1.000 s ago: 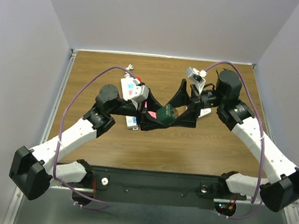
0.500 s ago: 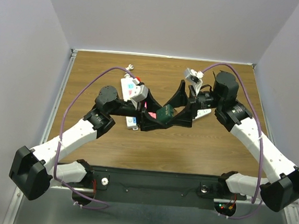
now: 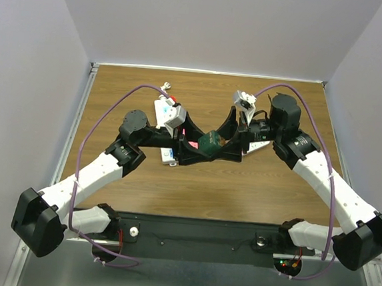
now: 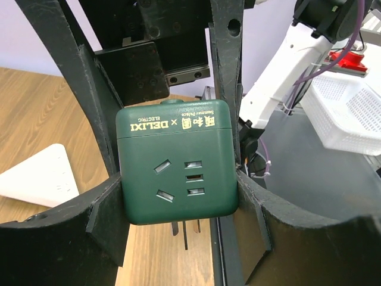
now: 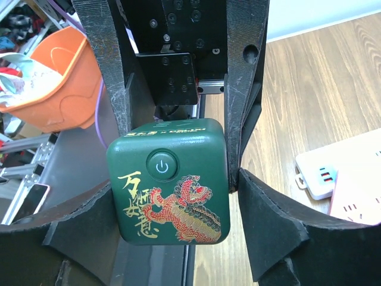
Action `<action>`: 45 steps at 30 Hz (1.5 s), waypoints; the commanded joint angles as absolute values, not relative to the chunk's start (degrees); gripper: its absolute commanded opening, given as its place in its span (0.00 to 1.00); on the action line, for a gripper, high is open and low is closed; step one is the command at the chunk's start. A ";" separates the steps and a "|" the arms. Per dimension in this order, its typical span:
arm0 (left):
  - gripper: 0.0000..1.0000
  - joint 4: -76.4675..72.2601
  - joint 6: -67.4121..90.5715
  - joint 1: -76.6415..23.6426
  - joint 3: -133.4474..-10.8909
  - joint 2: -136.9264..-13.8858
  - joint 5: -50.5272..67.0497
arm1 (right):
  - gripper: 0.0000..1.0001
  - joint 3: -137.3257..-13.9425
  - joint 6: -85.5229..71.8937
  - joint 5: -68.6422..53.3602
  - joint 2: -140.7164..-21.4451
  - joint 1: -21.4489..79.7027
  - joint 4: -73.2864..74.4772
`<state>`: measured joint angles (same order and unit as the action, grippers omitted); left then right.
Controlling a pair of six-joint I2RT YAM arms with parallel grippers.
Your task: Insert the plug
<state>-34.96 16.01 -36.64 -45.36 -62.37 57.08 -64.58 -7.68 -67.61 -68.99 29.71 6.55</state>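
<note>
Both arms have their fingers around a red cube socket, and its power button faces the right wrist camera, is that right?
Not quite: the cube socket is dark green, not red, as the right wrist view shows. The rest holds: the left fingers and the right fingers sit on either side of it, and its power button faces the right wrist camera.

Wooden desk (image 3: 207, 184), plain pale walls (image 3: 215, 24) closing it in on three sides, even soft light, orange bucket (image 5: 53, 77) and white mesh basket (image 4: 351, 113) beyond the desk
</note>
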 commanded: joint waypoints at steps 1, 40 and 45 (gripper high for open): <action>0.00 -39.99 16.26 -37.09 -44.65 -60.82 60.11 | 0.69 -66.80 -6.33 -65.13 -68.64 30.32 5.19; 0.86 -20.32 18.19 -22.86 -38.49 -61.24 30.28 | 0.00 -78.21 1.67 -49.40 -85.14 24.61 5.36; 0.86 -14.86 19.25 -19.25 -42.88 -69.51 15.41 | 0.00 -84.28 1.67 -46.50 -93.94 24.43 5.27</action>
<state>-19.94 18.96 -20.93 -38.54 -64.95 29.85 -79.48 0.51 -48.93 -89.93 24.34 7.51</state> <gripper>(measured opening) 0.859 0.649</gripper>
